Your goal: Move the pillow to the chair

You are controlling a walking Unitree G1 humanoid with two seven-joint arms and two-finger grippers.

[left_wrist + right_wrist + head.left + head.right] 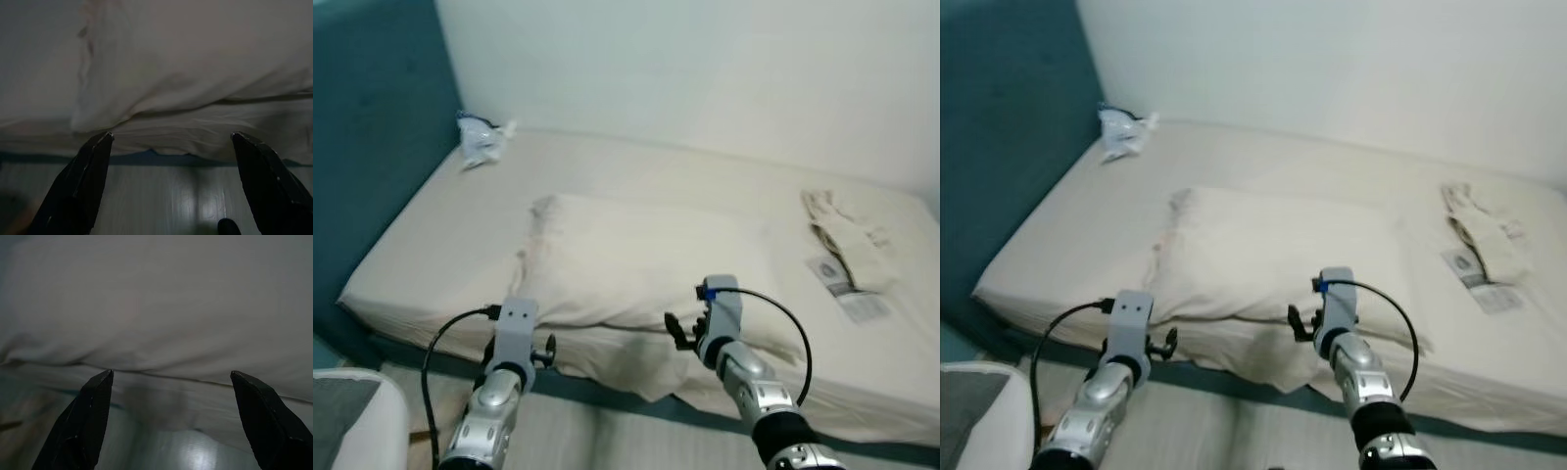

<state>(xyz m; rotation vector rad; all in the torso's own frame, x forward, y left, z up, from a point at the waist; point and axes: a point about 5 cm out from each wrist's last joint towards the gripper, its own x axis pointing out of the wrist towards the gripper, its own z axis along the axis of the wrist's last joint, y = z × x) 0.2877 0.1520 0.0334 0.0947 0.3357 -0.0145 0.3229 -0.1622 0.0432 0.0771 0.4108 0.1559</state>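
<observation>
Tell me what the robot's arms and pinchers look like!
Both arms are shiny silver with ribbed joints and grey box-shaped wrists. A black cable loops from each wrist back along the arm. The right arm's wrist has a small blue bit on top. The left gripper and right gripper each have two long black fingers that taper to narrow tips.

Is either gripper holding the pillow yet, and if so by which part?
Nothing is held. Both the left gripper and right gripper are open, just short of the pillow's near edge.
</observation>
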